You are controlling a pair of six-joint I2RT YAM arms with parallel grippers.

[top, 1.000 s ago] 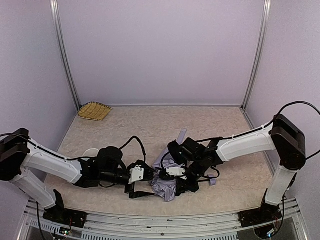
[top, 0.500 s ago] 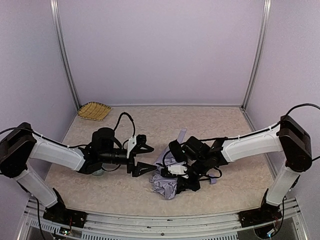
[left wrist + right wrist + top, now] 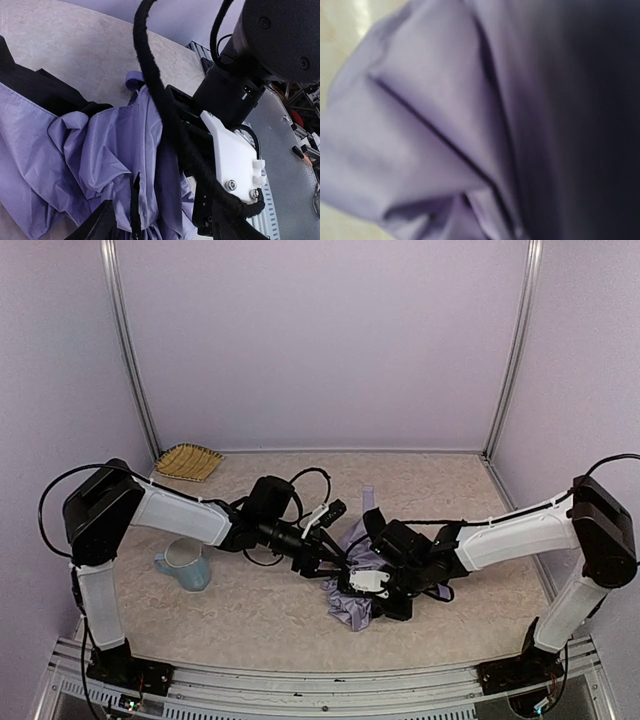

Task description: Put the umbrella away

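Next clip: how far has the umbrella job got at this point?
Done: the umbrella is collapsed into a crumpled bundle rather than spread. In hand: the right gripper is shut in its fabric, and the left gripper has open jaws either side of a fold. Remaining: the fabric is loose and unwrapped, and the bundle lies on the table, not stowed anywhere.

Thin, crinkled lavender cloth with a faint sheen, matt black on the inside: the umbrella (image 3: 100,150). It lies on a smooth table (image 3: 450,490) of mottled beige with a soft gloss. A cable (image 3: 160,105) in rough braided black sleeving crosses a smooth white plastic cover (image 3: 232,155) fixed with bright metal screws (image 3: 230,185). The mug (image 3: 185,568) looks glazed; the basket (image 3: 189,461) is coarse woven fibre.
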